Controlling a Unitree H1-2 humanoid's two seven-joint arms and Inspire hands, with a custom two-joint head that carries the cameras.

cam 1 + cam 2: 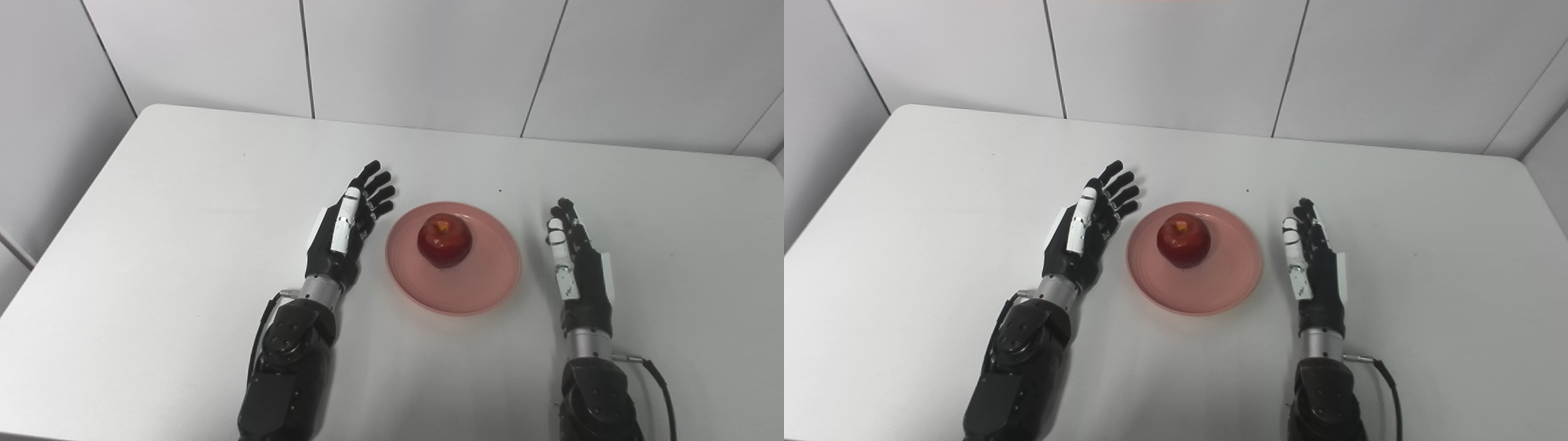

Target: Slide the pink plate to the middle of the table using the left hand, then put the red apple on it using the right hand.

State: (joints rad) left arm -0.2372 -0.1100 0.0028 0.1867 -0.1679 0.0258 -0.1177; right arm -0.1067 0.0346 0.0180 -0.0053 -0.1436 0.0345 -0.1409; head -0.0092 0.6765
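A pink plate (478, 288) lies near the middle of the white table (184, 214). A red apple (444, 240) sits on the plate, a little behind its centre, stem dimple up. My left hand (349, 229) rests just left of the plate, open, fingers stretched forward and apart, holding nothing. My right hand (572, 260) stands a short way right of the plate, open as well, palm turned inward toward it and not touching it. Both black forearms come in from the bottom edge.
White wall panels (429, 61) rise behind the table's far edge. A small dark speck (500, 191) marks the tabletop behind the plate. A black cable (664, 392) runs along the right wrist.
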